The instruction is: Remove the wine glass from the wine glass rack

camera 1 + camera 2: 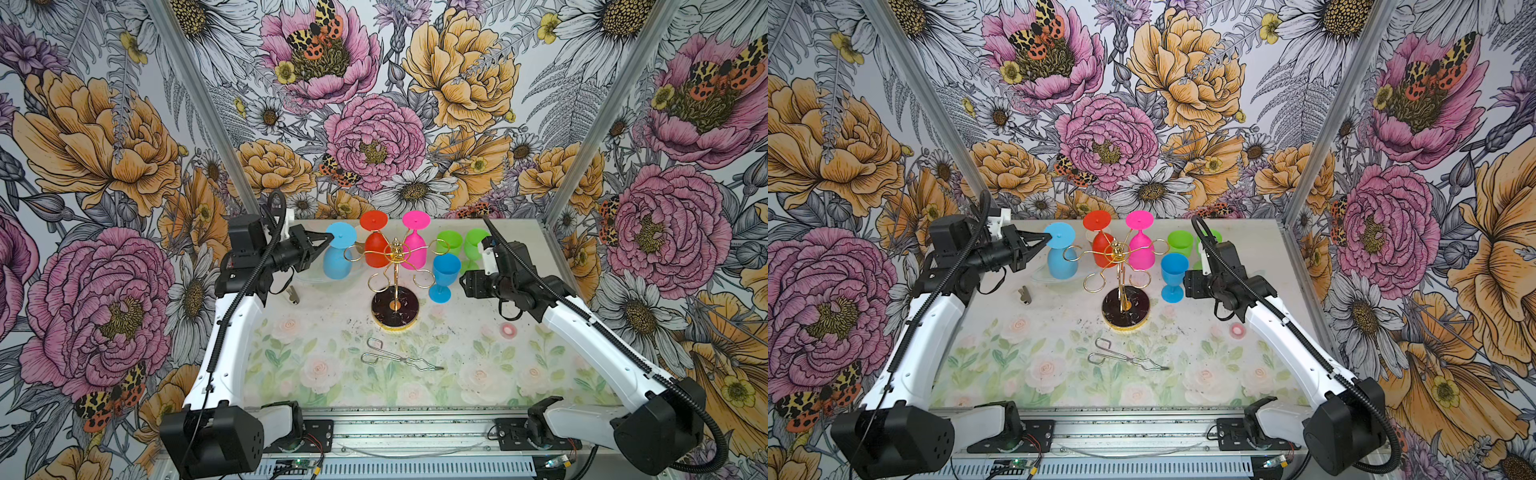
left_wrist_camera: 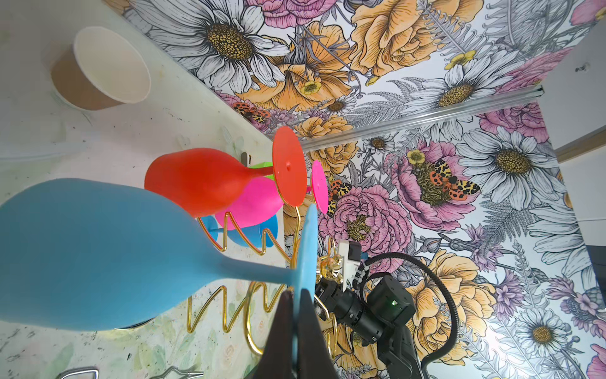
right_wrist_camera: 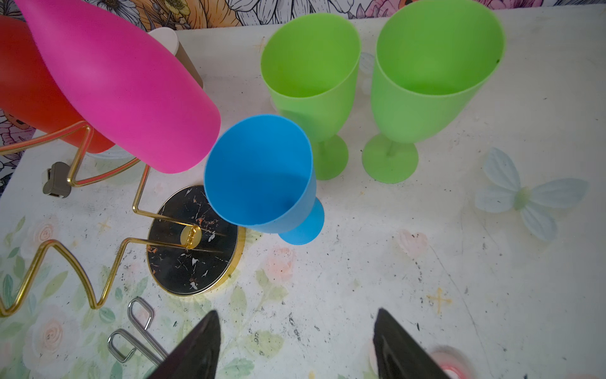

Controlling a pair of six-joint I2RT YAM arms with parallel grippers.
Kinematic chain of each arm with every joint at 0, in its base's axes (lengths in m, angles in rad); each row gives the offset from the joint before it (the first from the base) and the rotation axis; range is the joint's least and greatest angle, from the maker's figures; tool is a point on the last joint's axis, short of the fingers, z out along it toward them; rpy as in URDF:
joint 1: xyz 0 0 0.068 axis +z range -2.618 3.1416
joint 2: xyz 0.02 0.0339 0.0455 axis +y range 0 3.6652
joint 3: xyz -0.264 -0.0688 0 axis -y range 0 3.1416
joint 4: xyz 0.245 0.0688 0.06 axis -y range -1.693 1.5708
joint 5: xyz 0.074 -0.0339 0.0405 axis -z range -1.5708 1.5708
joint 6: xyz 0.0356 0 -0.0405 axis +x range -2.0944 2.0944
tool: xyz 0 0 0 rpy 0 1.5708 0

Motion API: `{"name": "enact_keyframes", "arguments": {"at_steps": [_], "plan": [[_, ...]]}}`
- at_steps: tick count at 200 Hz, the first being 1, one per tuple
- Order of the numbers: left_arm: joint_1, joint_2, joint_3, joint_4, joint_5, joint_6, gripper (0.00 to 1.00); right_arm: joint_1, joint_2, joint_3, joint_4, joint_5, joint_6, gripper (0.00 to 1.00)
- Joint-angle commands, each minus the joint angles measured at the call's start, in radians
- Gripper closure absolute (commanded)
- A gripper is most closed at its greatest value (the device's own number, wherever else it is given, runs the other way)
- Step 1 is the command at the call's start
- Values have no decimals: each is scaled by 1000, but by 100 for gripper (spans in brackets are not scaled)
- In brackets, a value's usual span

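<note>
The left gripper (image 2: 296, 292) is clenched on the foot-disc rim of the light-blue plastic wine glass (image 1: 337, 261). The glass hangs upside down from the gripper, off the gold wire wine glass rack with round black base (image 1: 384, 311), on the rack's left-arm side. The right gripper (image 3: 296, 316) gapes, holding nothing, beside the rack base. Stem hidden under foot in both top views; bowl cut off in left wrist view.
</note>
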Motion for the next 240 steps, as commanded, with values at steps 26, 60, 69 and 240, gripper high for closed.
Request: {"name": "enact_keyframes", "arguments": {"at_steps": [26, 60, 69, 240], "plan": [[77, -117, -85, 5, 27, 31, 100, -1, -21, -1, 32, -12, 17, 25], [132, -198, -154, -22, 120, 70, 100, 0, -21, 1, 32, -11, 18, 26], [135, -213, -162, -39, 142, 87, 100, 0, -21, 2, 32, -10, 16, 25], [15, -440, -275, -143, 326, 119, 100, 0, -33, -6, 35, -12, 27, 25]]}}
